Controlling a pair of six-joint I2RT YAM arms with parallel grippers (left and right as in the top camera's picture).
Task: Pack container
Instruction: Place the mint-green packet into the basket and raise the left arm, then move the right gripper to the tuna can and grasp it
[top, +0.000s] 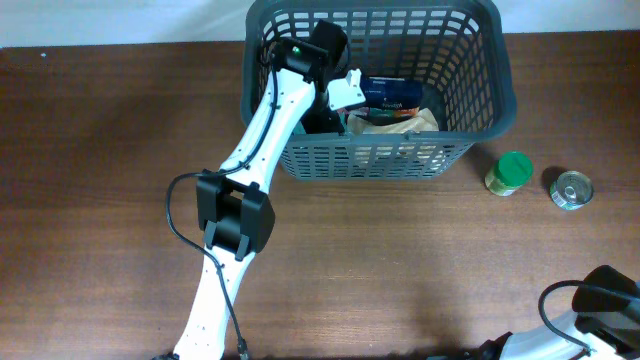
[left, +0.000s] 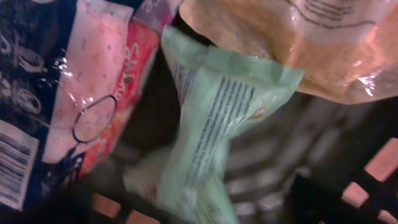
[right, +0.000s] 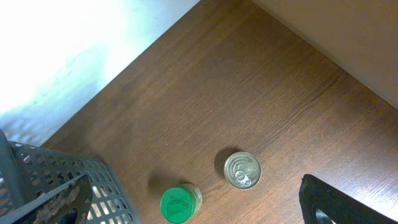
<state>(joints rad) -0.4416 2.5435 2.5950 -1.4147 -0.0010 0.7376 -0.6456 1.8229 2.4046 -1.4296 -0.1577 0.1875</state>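
The container, a dark grey lattice basket (top: 480, 60), stands at the table's back. My left gripper (top: 322, 112) reaches down into its left half. In the left wrist view a pale green packet (left: 227, 115) hangs blurred between the dark jaw tips, with a gap to the right tip (left: 314, 199), so the jaws look open. A pink and dark blue packet (left: 93, 87) and a tan bag (left: 311, 43) lie in the basket beside it. My right arm (top: 610, 298) rests at the front right corner. Two dark fingers show in its wrist view.
A green-lidded jar (top: 510, 172) and a small round metal can (top: 572, 189) stand on the table right of the basket; both show in the right wrist view, jar (right: 179, 203), can (right: 242, 170). Blue packet (top: 390, 92) and tan bag (top: 405, 122) lie inside the basket.
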